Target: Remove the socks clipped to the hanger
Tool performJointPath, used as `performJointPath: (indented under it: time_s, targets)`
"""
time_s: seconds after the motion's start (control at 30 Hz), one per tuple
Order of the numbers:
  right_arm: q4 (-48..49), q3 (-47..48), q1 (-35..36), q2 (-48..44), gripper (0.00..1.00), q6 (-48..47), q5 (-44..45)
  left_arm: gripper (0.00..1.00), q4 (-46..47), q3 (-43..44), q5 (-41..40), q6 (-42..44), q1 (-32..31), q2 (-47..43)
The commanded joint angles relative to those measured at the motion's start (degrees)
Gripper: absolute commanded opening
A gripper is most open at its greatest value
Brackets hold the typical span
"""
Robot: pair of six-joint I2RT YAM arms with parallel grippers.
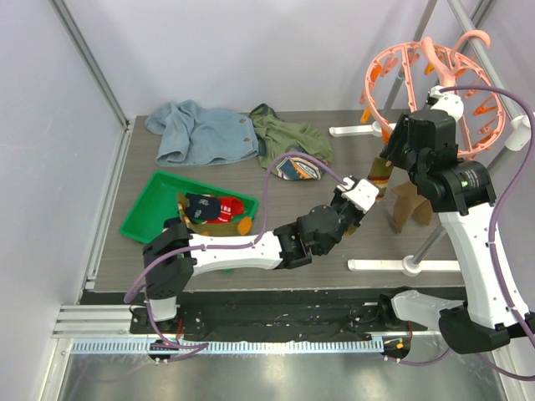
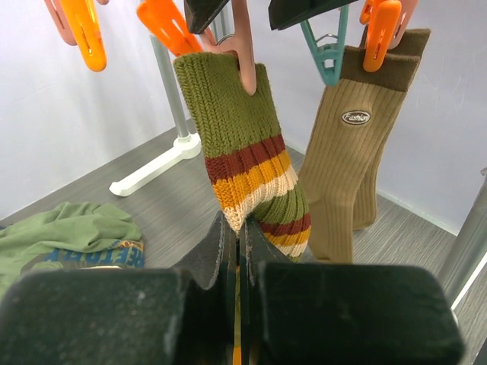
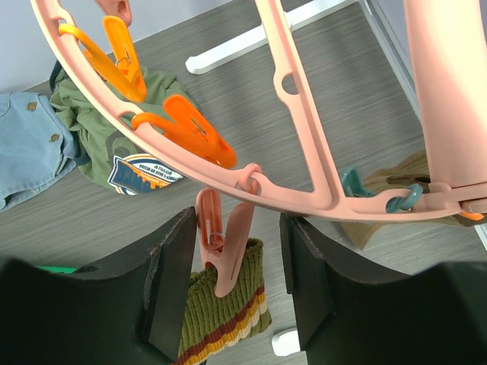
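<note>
Green tray (image 1: 155, 205) sits left of centre in the top view, on the table (image 1: 376, 242). It holds three loose socks in a heap: navy sock (image 1: 201, 205), red sock (image 1: 227, 213) w/ white marks, and tan sock (image 1: 242, 224) w/ an orange toe at the tray's right edge.

Above the tray, at upper left, lies a light-blue garment (image 1: 201, 134); an olive-green garment (image 1: 288, 134) is just right of it. Both are outside the tray.

Pink hanger (image 3: 308, 144) hangs at upper right of the top view. Three socks are on it:
- Olive striped sock (image 2: 236, 122), held at the cuff by a pink clip (image 3: 224, 251).
- Two brown ribbed socks (image 2: 342, 160) just right of it in the left wrist view, one behind the other, under an orange clip (image 2: 380, 34) & a teal clip (image 2: 326, 49).

Left gripper (image 2: 237, 236) is at frame centre-right in the top view. Its fingers are pressed together, pinching the olive striped sock partway down.

Right gripper (image 3: 237, 224) is up at the hanger ring, fingers apart, one each side of the pink clip. The left finger (image 3: 171, 281) is about touching it; there is a gap on the other side.
</note>
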Motion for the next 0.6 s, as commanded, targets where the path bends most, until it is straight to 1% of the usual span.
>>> performJointPath:
  time_s: [0.0, 0.17, 0.57]
  targets:
    - [2.0, 0.0, 0.3, -0.1, 0.55, 0.1, 1.3, 0.0, 4.9, 2.2, -1.6, 1.3, -0.7, -0.3]
    - [2.6, 0.1, 0.3, 0.2, 0.54, 0.5, -0.3, 0.0, 4.8, 2.3, -1.8, 1.8, -0.8, 0.1]
    - [1.6, 1.2, 1.9, 1.3, 0.55, 0.5, 2.5, 0.0, 4.8, 2.9, -2.2, 2.8, -1.1, 0.8]
